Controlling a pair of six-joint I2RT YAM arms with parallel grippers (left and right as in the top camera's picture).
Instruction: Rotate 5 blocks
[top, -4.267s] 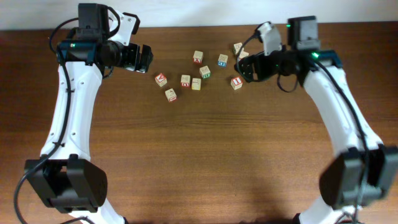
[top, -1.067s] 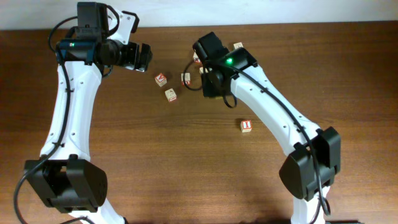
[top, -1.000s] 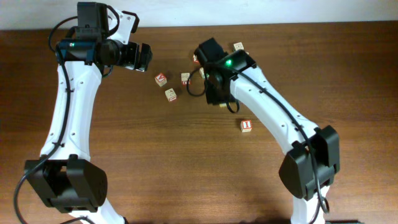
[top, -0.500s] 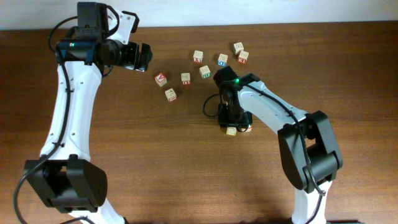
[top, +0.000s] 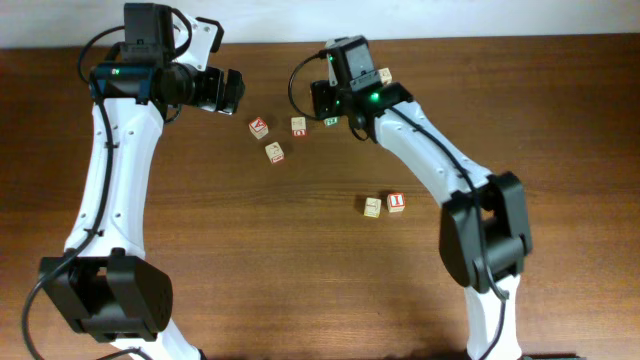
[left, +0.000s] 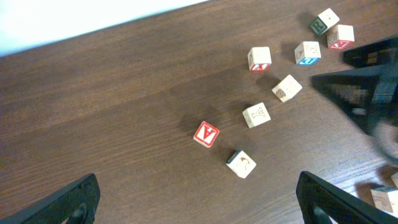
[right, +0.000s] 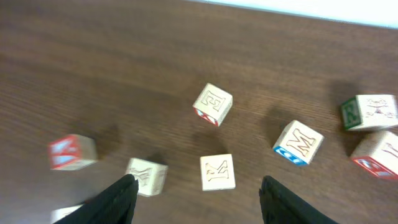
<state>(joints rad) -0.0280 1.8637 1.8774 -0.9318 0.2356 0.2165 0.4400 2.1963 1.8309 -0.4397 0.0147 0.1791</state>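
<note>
Both tools are empty at the moment. My left tool (left: 198, 190) sits at about 10 o'clock over the bench (top: 300, 280). Its jaws are spread wide with nothing between them, and it just looks down on the blocks (top: 298, 126). My right tool (right: 198, 194) reaches across to 12 o'clock. Its jaws are apart as well and it hovers above the wood with no block in it.

Most of the blocks are bunched near the far edge, around 12 o'clock. On the overhead, the red-faced block (top: 258, 127) sits at 9 o'clock from the right tool. There's a pale one at its 3 o'clock and a lower pale block (top: 274, 152) at its 5 o'clock. A green-sided block (top: 330, 121) is half hidden by the right tool.

The right wrist view fills in the rest. A K block (right: 217, 172) lies flat on the bench, under the gap between the fingers and not touching them. A corner-on block (right: 212, 104) is at its 12 o'clock, and the blue-lettered block (right: 298, 142) is at its 2 o'clock.

Two more sit well away from the bunch, nearer mid-bench toward 4 o'clock. One is a plain pale block (top: 372, 207), with a red-lettered block (top: 396, 202) just beside it at 3 o'clock.
</note>
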